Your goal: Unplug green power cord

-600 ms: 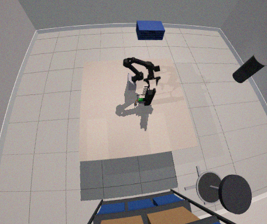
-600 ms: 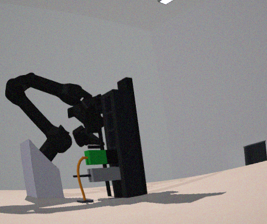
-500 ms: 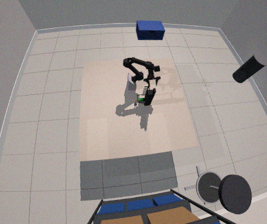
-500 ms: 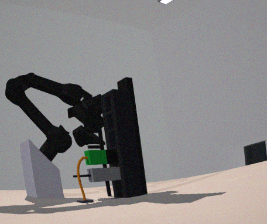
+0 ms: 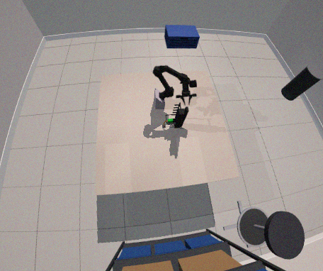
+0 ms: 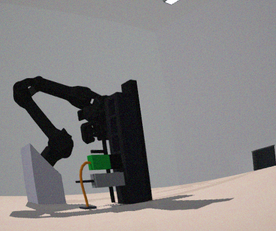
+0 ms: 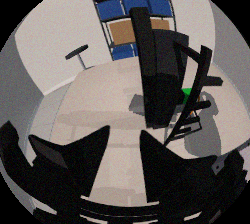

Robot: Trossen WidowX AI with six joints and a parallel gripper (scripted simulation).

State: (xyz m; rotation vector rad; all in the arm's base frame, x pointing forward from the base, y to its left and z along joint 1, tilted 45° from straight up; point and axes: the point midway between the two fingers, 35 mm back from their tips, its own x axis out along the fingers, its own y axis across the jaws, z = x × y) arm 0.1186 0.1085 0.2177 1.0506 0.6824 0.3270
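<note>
A blue crate (image 5: 181, 35) sits by the far wall, a round-topped stool near blue-and-brown shelving (image 5: 179, 252).

matt surfaces all round

the power strip (image 6: 132, 141) and arm (image 6: 59, 93) look like matt black plastic; the green plug (image 6: 98, 162) flat and unglossed, the orange cord (image 6: 82, 181) smooth, the bench top (image 6: 226, 202) pale, matt, wood-like.
</note>
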